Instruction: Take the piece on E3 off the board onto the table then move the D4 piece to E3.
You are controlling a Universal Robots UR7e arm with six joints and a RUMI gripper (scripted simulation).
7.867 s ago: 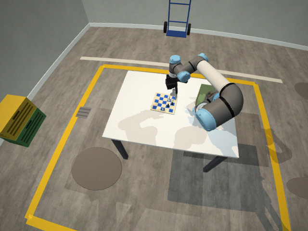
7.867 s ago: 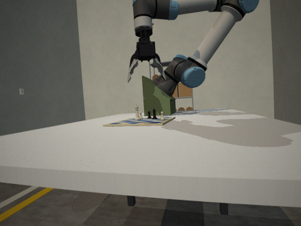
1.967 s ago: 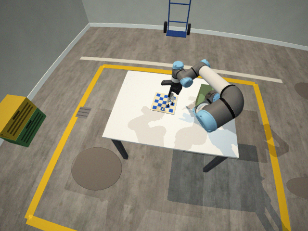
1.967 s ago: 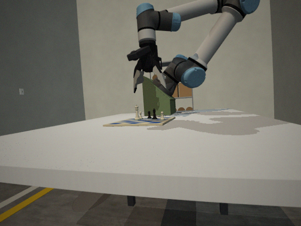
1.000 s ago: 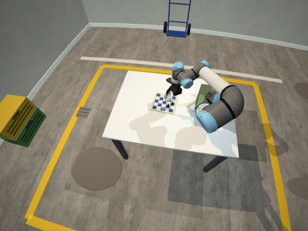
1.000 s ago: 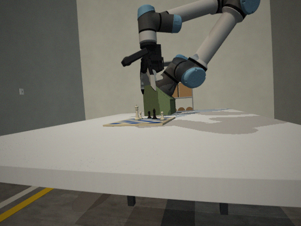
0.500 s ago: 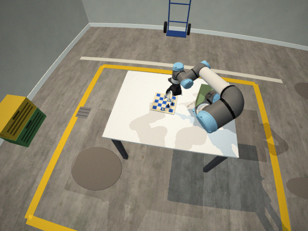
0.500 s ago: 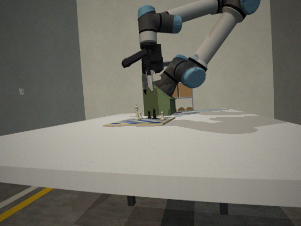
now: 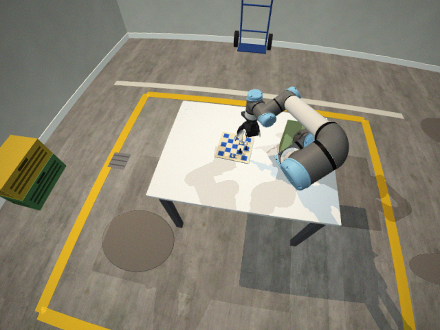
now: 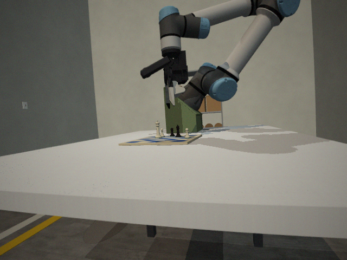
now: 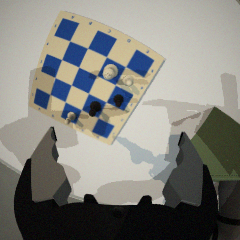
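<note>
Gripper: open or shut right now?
Open: the gripper has its fingers spread wide in the wrist view, with nothing between them.

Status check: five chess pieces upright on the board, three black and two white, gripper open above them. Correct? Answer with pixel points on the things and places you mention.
The colours are swapped: two are black [image 10: 178,131] [image 11: 95,107] and three white [image 10: 158,130] [image 11: 110,71], as the exterior view shows. The rest holds: five pieces, all upright on the board [image 9: 221,144] [image 10: 152,144] [image 11: 50,80], gripper [image 10: 170,105] [image 11: 118,131] open above them.
</note>
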